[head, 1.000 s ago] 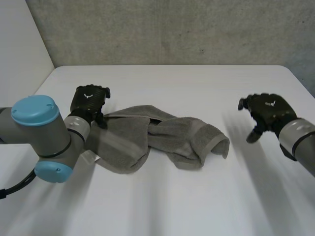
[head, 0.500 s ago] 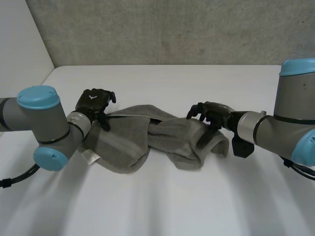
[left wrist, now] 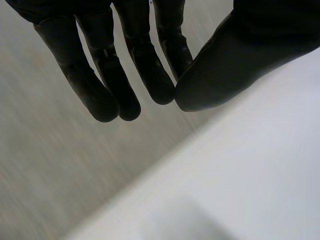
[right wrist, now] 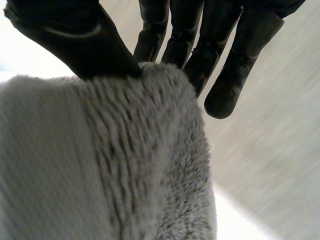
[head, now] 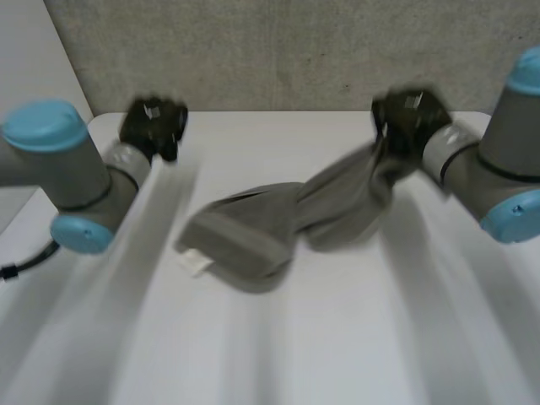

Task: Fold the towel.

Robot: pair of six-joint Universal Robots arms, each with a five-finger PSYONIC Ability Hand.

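Observation:
The grey towel (head: 253, 236) lies crumpled on the white table (head: 337, 337), with a white tag (head: 195, 261) at its near left end. Its right end is drawn up off the table to my right hand (head: 411, 118) at the back right. In the right wrist view the thumb (right wrist: 75, 35) and fingers pinch the thick towel edge (right wrist: 110, 160). My left hand (head: 153, 125) is raised at the back left, apart from the towel. In the left wrist view its fingers (left wrist: 145, 65) are closed against the thumb with nothing between them.
A grey concrete wall (head: 278, 51) stands behind the table's far edge. A pale wall (head: 34, 76) is at the left. Bare table lies in front of the towel.
My right hand has closed on the towel's right end and lifted it toward the back right, dragging the towel right. My left hand has left the towel's left edge, risen and shut empty.

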